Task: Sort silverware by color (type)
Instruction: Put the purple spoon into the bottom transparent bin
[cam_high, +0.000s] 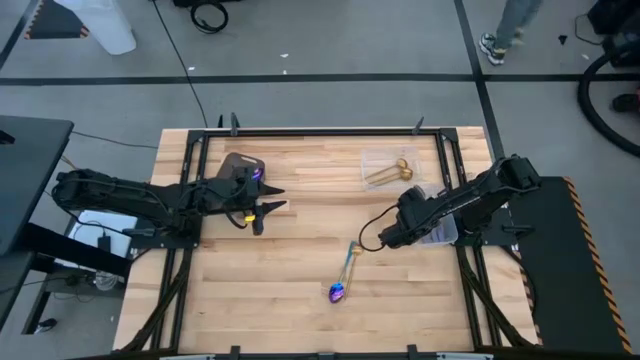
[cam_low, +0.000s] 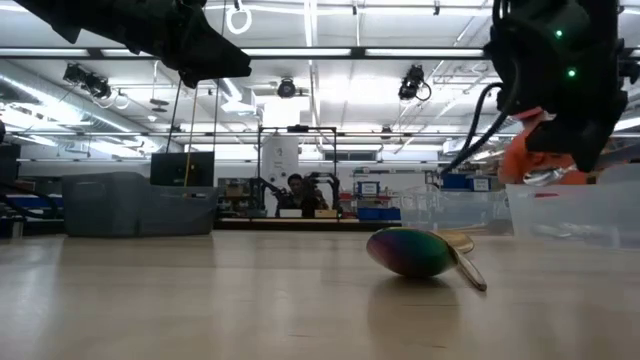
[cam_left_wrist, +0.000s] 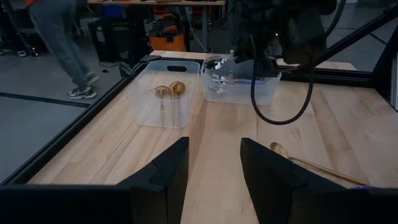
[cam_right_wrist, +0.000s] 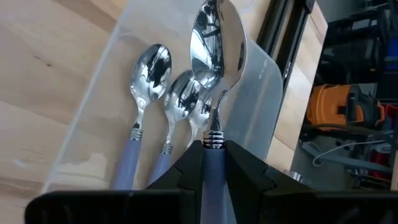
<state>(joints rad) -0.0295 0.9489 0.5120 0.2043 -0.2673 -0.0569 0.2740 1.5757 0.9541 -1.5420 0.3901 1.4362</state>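
My right gripper (cam_high: 418, 218) hangs over a clear container (cam_right_wrist: 93, 130) near the table's right edge and is shut on a silver spoon (cam_right_wrist: 214, 56) with a pale blue handle. Three like spoons (cam_right_wrist: 165, 93) lie in that container. A second clear container (cam_high: 390, 172) near the far edge holds two gold spoons (cam_left_wrist: 169, 93). An iridescent purple-blue spoon (cam_high: 338, 290) and a gold spoon (cam_left_wrist: 280, 149) lie together on the bare wood at mid-table. My left gripper (cam_left_wrist: 214, 174) stands open and empty above the table's left part. My right gripper pinches the spoon's pale blue handle (cam_right_wrist: 212, 158) between its two fingers, just behind the ringed metal collar. The spoon runs straight on from the fingers, bowl leading. It slants downward, clear above the container and the spoons in it.
A dark grey tray (cam_high: 240, 163) lies at the far left, close by my left gripper, with a purple glint on it. Black frame rails (cam_high: 447, 180) run along the table's edges. A person (cam_left_wrist: 59, 43) walks past beyond the far edge. Bare wood spreads across the near half.
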